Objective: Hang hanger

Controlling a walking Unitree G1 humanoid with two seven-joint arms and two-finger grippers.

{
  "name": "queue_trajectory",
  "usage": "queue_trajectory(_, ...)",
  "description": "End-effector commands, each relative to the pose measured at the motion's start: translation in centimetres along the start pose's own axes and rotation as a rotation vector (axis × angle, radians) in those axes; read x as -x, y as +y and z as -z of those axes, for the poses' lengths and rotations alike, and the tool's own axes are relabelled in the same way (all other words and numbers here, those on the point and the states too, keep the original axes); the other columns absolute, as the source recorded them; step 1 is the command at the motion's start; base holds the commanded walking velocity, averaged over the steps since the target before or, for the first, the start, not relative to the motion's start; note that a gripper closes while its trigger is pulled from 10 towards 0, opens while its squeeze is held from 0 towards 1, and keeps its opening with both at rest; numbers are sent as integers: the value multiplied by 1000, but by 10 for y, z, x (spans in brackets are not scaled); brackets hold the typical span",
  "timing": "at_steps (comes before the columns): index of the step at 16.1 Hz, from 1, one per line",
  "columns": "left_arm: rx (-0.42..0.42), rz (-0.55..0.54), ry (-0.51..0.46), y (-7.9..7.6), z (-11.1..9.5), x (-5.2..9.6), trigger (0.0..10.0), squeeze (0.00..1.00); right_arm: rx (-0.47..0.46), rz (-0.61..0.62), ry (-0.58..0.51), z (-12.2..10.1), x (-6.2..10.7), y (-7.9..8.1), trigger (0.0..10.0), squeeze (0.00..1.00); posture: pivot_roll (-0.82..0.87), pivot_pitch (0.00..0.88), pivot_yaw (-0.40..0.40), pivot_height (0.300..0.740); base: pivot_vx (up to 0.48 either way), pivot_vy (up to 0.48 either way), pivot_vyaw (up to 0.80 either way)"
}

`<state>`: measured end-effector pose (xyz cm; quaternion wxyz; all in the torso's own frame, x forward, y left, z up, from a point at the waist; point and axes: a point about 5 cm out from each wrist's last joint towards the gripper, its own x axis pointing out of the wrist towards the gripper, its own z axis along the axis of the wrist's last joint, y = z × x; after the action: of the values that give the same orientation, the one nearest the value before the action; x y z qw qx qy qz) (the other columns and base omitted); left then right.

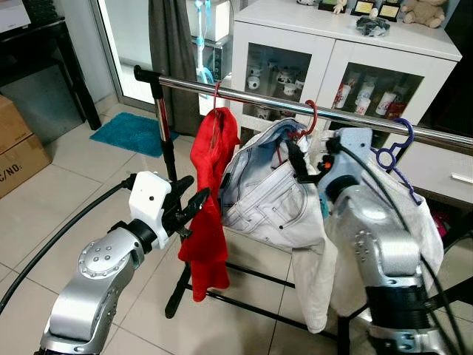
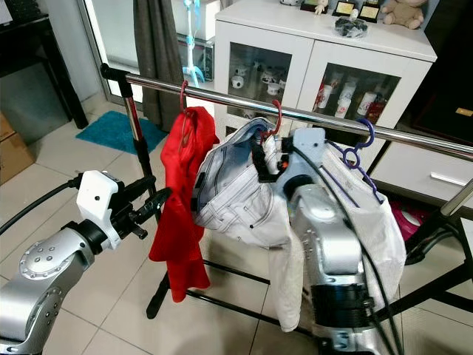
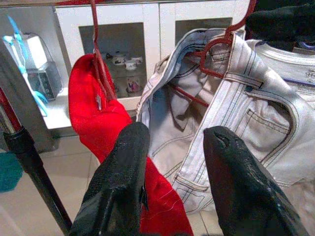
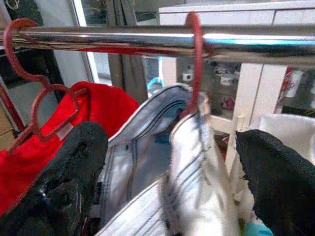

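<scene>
With the red hanger (image 4: 194, 64) of the white jeans (image 1: 270, 196) hooked over the rail (image 1: 295, 106), the right pincer (image 4: 170, 172), fingers apart, must withdraw; the left pincer (image 3: 170, 177) waits spread beside the red garment (image 1: 207, 207).

The only text that can be read is on the cardboard box (image 1: 16, 151) at the left edge of the left eye view, where the black letters "C/NO." are printed on its side, and the beginning of this line is cut off by the picture edge. The small white tag on the red garment (image 3: 99, 102) and the items behind the glass doors of the white cabinet (image 1: 347, 55) may carry printing, but it is too small and blurred to read.
</scene>
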<state>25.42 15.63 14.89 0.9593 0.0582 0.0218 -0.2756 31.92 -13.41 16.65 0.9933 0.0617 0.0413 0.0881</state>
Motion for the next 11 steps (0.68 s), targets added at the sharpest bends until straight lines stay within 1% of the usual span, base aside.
queue_trajectory(1,-12,-3,1,0,0,-2,10000,0,27,36,-34,-6,3,-7,10000,1000,-78,0,-62,740,0,0,0)
queue_trajectory(3,-15,-7,3,1,1,-1,10000,0,26,15,-21,-5,3,-4,10000,1000,-78,0,-62,740,0,0,0)
queue_trajectory(6,-26,-8,7,1,1,0,10000,0,53,40,3,-1,-5,-3,10000,1000,-70,0,-65,740,0,0,0)
queue_trajectory(7,-36,3,16,1,2,1,10000,0,66,28,20,-3,-15,1,10000,1000,-70,0,-64,740,0,0,0)
queue_trajectory(8,-41,8,20,1,2,1,10000,0,75,26,23,-4,-17,2,10000,1000,-70,0,-64,740,0,0,0)
queue_trajectory(9,-49,15,24,1,2,1,10000,0,91,34,35,-5,-23,1,10000,1000,-70,0,-64,740,0,0,0)
queue_trajectory(11,-59,26,30,0,2,3,10000,0,103,76,47,-9,-33,-5,10000,1000,-61,0,-73,740,0,0,0)
